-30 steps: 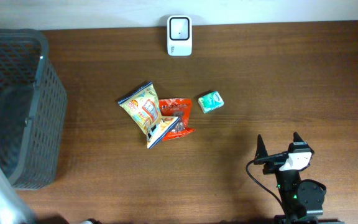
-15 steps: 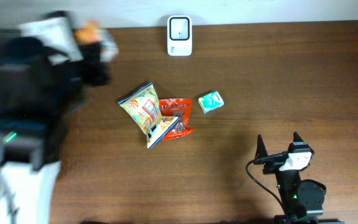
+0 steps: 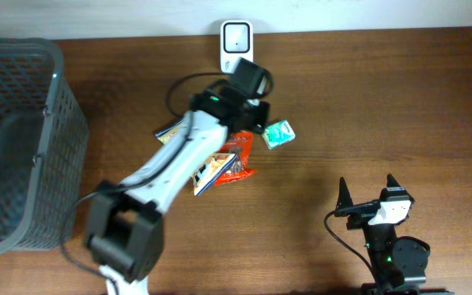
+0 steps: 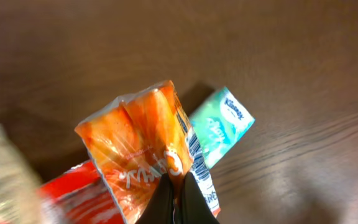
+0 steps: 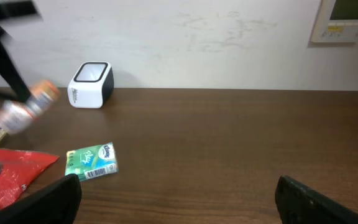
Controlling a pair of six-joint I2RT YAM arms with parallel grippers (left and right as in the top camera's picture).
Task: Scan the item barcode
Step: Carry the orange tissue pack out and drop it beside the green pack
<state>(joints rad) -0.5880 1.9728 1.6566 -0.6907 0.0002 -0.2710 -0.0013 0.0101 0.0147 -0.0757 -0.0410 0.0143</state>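
— First entry, the thing to be scanned?
— One orange packet (image 4: pixel 145 146), crinkled wrapper, white lettering, barcode stripes (image 4: pixel 194 152) down one edge. It is held off the surface (image 3: pixel 383 98), over the pile in the middle and short of the scanner (image 3: pixel 237 47). From the right wrist camera it is only a blur, left of the scanner.

— Held by what?
— The left hand (image 4: pixel 174 198). Its two dark fingers are pinched tight on the packet's lower end, with hardly a gap between them.

— What lies under it?
— One green tissue pack (image 3: pixel 278 133), flat on the surface just beside the packet's barcode edge as the left wrist camera sees it. One red packet (image 3: pixel 238 164), flat, to the other side and partly under the arm. One snack bag (image 3: pixel 206 170), touching the red packet and mostly covered by the arm from overhead.

— The scanner?
— White, with a dark window, standing at the far edge of the surface by the wall, apart from the pile.

— The other hand?
— The right hand (image 3: pixel 367 190) is at the near right, well apart from everything. Its fingers are spread wide, with nothing between them and touching nothing.

— Anything else?
— One dark mesh basket (image 3: pixel 52 98) at the far left end of the surface.
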